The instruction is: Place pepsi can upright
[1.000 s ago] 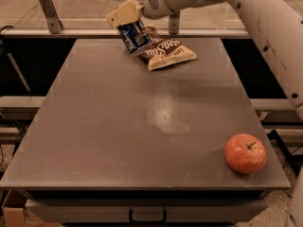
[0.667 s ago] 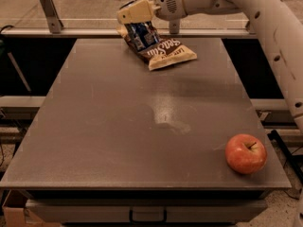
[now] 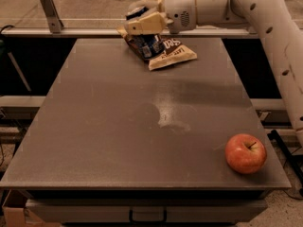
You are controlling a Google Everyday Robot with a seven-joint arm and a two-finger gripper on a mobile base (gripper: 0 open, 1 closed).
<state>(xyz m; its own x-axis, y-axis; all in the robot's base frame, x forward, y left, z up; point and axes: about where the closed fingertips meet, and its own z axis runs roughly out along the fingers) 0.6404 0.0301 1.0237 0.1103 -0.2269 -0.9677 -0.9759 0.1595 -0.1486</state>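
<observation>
Looking to the far edge of the bench, we find the gripper at the back, hanging well above the surface and a touch left of centre. Its cream jaws are drawn in around the pepsi can, the gap no wider than the can itself. A sliver of blue with a silver rim peeks out between them at the top, and the dark blue body drops out below. So we call it clamped on the can.

The can is not upright: it leans, upper end to the left, lower end down and to the right. That lower end hangs in the air above the brown chip bag, which lies flat on the bench just right of the gripper, its pale printed end turned toward us. The can's bottom does not touch the bench.

The white arm comes in from the right, runs level along the back edge, then bends down the right side of our view. At the near right corner, well apart from all this, a red apple sits stem up. Back left, a grey metal bracket leans on the rail behind the bench.
</observation>
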